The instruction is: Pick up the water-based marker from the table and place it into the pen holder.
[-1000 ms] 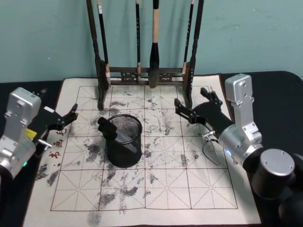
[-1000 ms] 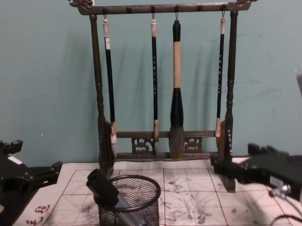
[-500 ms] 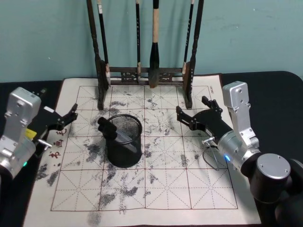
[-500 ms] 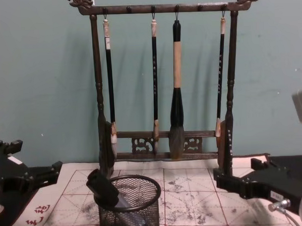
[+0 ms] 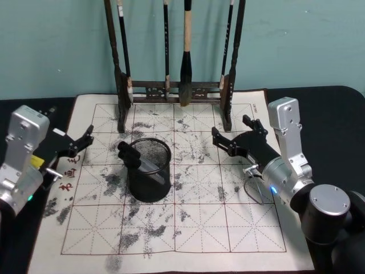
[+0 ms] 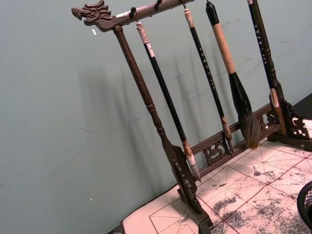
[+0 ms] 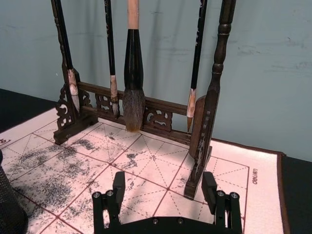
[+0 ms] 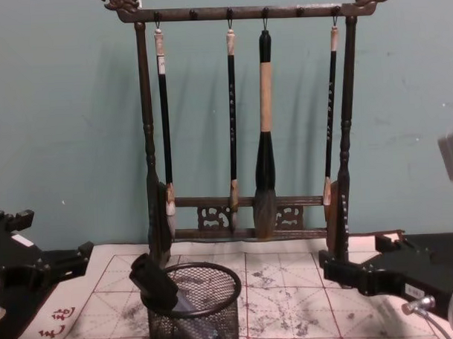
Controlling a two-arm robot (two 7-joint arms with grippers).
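Marker (image 5: 137,159) stands slanted inside the holder (image 5: 149,171), its dark cap end poking out over the holder's left rim, as the chest view also shows (image 8: 158,286). By that, the main step looks done: the marker is off the mat and in the cup, touched by neither gripper.

The holder sits on the mat (image 5: 188,228), left of the mat's middle and nearer its far edge than its near one, just in front of the rack's left foot. The rack (image 8: 243,124) stands along the mat's far edge with four brushes hanging from its top bar.

The right gripper (image 5: 235,132) hovers over the mat's right part, near the rack's right foot and well apart from the holder; its fingers are spread with nothing between them, and the right wrist view shows the two black fingers (image 7: 118,187) apart above bare mat. The left gripper (image 5: 80,142) is at the mat's left edge, beside the holder but clear of it; its fingers look spread and empty too, though they show less plainly there.

What is left, as I judge it, is little: the arms only need to draw clear to their resting places. The marker leans rather than stands straight, yet the rim seems to hold it well enough.
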